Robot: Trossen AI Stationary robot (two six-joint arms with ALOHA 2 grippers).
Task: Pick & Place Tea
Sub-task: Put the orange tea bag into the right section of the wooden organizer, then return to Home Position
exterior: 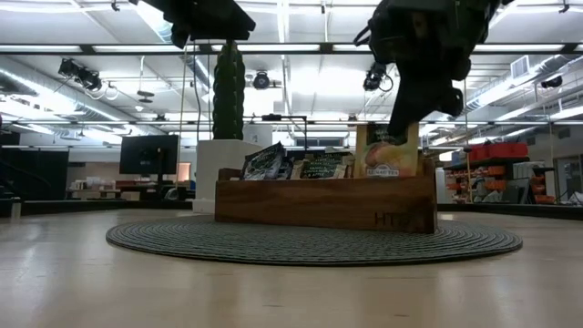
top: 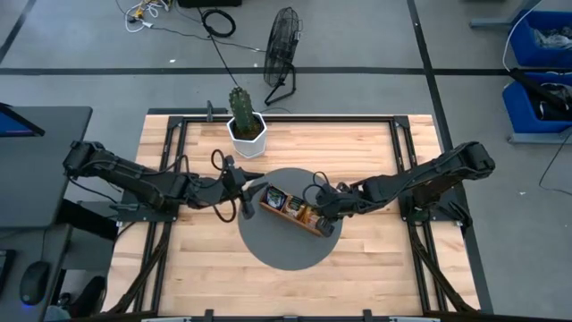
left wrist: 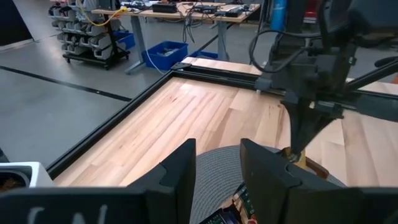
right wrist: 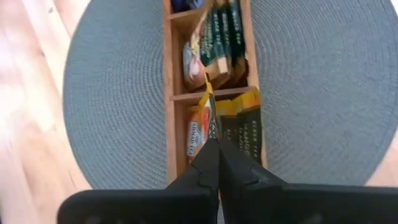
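Note:
A brown wooden divided tray (top: 295, 209) lies on a round grey mat (top: 284, 249), with several tea packets standing in its compartments (exterior: 301, 165). My right gripper (right wrist: 213, 147) hangs above the tray's right end compartment, shut on an orange tea packet (exterior: 387, 151). More orange packets (right wrist: 244, 124) stand in that compartment beside it, and dark ones (right wrist: 222, 43) fill the middle one. My left gripper (left wrist: 214, 165) is open and hovers just left of the tray, touching nothing. My right gripper pinches the orange packet by its top edge (right wrist: 209, 118) between both fingertips, coming from above and pointing down. The packet hangs upright below the fingers (exterior: 412, 114). Its lower part drops behind the tray wall (exterior: 401, 208), so whether it rests on the tray floor cannot be told.
A cactus in a white pot (top: 245, 125) stands on the far side of the table, behind the tray's left end. Bare wooden tabletop (top: 375, 152) lies around the mat. A black frame rail (left wrist: 124, 118) runs along the table's edges.

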